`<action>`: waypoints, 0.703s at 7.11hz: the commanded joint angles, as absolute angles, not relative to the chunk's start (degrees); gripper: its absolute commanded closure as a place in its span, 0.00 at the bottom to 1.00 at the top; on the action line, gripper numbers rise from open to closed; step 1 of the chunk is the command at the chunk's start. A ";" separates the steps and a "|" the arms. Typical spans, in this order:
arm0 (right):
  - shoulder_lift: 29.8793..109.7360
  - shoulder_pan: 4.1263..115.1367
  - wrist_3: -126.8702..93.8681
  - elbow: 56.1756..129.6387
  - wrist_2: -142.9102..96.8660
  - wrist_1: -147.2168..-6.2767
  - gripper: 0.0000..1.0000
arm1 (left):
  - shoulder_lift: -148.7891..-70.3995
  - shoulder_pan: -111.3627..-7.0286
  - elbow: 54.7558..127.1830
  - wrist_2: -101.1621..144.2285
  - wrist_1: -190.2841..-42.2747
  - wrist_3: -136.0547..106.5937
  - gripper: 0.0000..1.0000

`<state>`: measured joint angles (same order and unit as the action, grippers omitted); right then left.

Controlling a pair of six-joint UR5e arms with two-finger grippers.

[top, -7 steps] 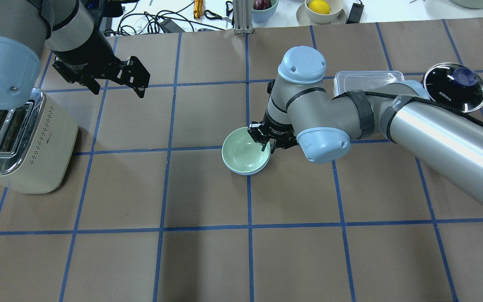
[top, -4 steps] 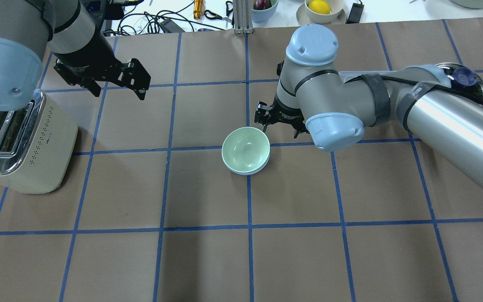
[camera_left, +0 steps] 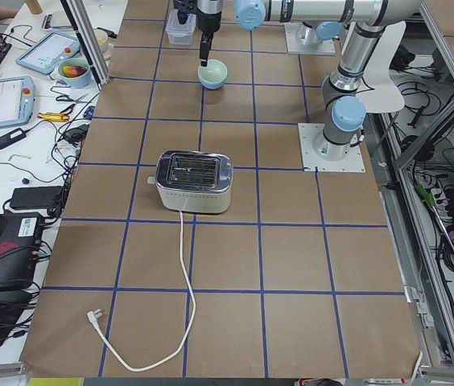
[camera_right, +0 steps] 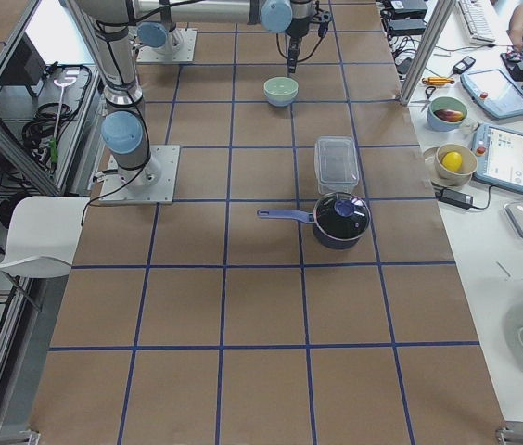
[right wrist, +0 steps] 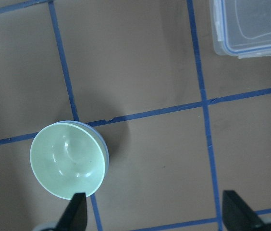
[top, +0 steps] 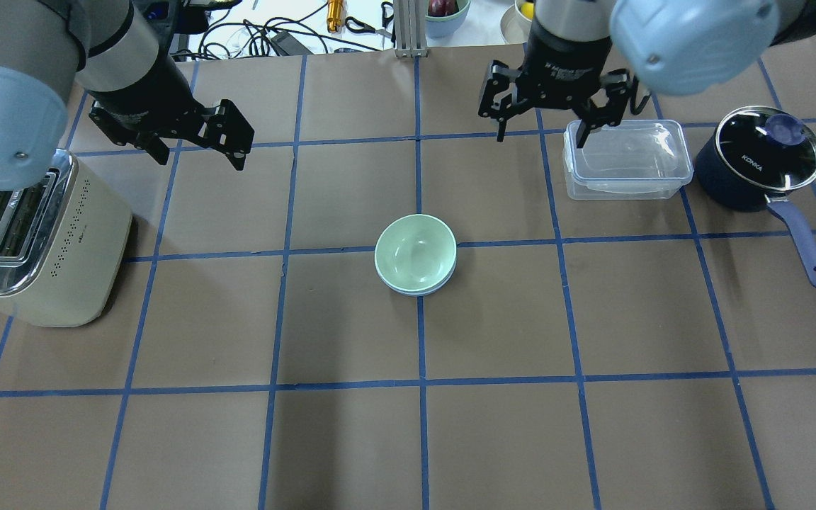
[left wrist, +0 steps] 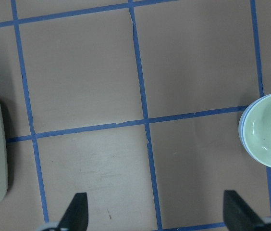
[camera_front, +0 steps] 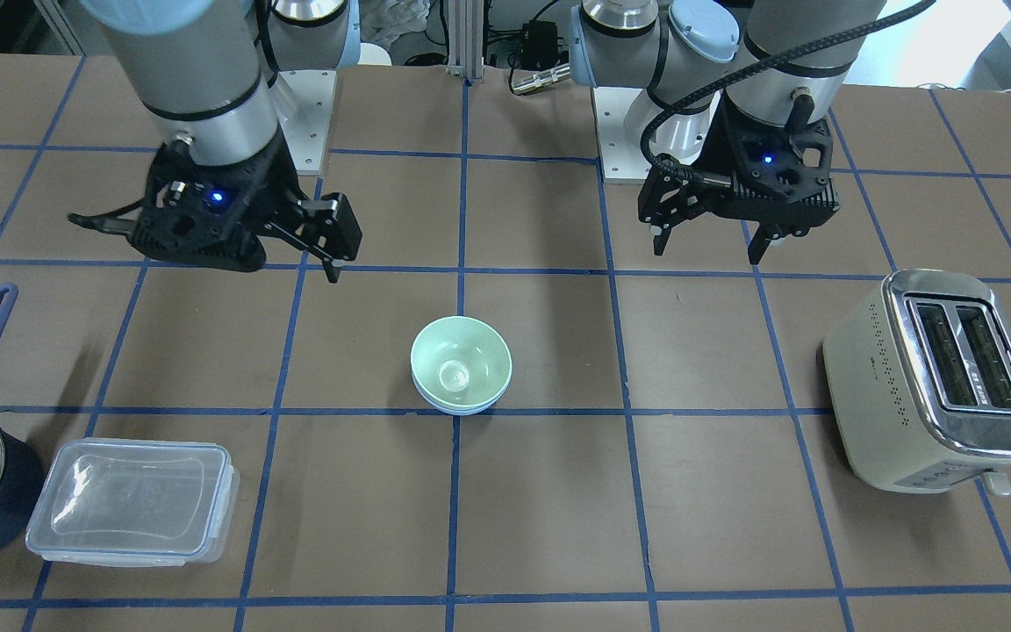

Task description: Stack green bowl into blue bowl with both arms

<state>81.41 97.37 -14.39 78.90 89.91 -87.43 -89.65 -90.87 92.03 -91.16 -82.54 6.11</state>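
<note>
The green bowl (top: 415, 249) sits nested inside the blue bowl (top: 423, 291) at the table's middle; only a thin blue rim shows under it. The stack also shows in the front view (camera_front: 460, 360) and the right wrist view (right wrist: 68, 159). My right gripper (top: 541, 140) is open and empty, raised at the far side next to the clear container, well away from the bowls. My left gripper (top: 201, 157) is open and empty, hovering far left of the bowls above the table. In the left wrist view the green bowl (left wrist: 270, 130) lies at the right edge.
A cream toaster (top: 40, 234) stands at the left. A clear lidded container (top: 627, 159) and a dark blue saucepan (top: 762, 152) with its handle toward me stand at the far right. Cables and dishes lie beyond the far table edge.
My right gripper has let go of the green bowl's rim, risen and pulled back to the far right by the container. The bowls stay stacked. The left arm has hardly moved.
</note>
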 commanded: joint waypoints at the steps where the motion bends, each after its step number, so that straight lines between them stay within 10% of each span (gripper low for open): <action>1: 84.97 94.75 -8.01 75.93 90.35 -81.65 0.00 | -89.38 -90.62 92.29 -90.19 -83.15 4.32 0.00; 5: 89.88 94.48 -3.60 83.90 90.44 -84.44 0.00 | -87.55 -91.32 87.89 -90.44 -87.00 4.75 0.00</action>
<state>86.89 94.63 -4.55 79.74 90.30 -82.51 -88.36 -91.21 88.41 -90.52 -86.19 4.61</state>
